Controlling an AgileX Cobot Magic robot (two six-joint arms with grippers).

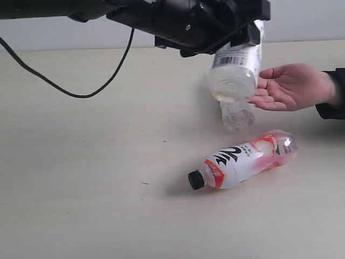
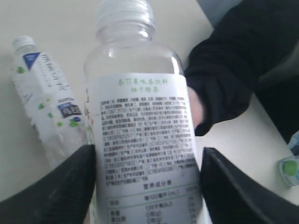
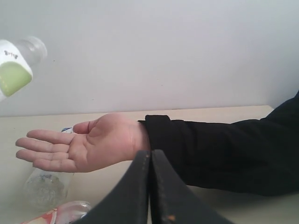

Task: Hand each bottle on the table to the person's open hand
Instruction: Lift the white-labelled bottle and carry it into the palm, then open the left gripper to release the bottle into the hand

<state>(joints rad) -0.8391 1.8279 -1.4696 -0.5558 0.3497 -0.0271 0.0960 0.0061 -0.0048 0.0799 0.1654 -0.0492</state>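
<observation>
**A:** The left gripper (image 2: pixel 147 151) has its two black fingers (image 2: pixel 56 191) pinching a clear bottle (image 2: pixel 140 93) from either side, and it's lifted clear of the table (image 1: pixel 81 189).

**B:** We get a close look at it: a white ribbed cap, a see-through shoulder, and a white label with green characters above dense black print. The right wrist view shows the other face of that label, and it's green.

**A:** The bottle hangs tilted in the air, just past the fingertips of the person's open hand (image 1: pixel 291 86), without touching them. The palm is up, the fingers are flat, and there's a black sleeve (image 3: pixel 219 154) at the wrist.

**B:** The right gripper (image 3: pixel 150 154) has its jaws pressed tight together with nothing between them.

**A:** On the table, a second bottle (image 2: pixel 46 107) lies on its side under the raised one, with a white cap and a white-and-blue label with green flecks.

**B:** Near it is the pink-red bottle (image 1: pixel 242 159), also on its side. It has a black cap, bold black lettering on white and a blush of pink at the base.

**A:** The tabletop is pale beige with faint grain and a couple of tiny dark specks. A black cable (image 1: pixel 75 97) loops across it, and a plain grey-white wall (image 3: pixel 187 46) stands behind.
</observation>
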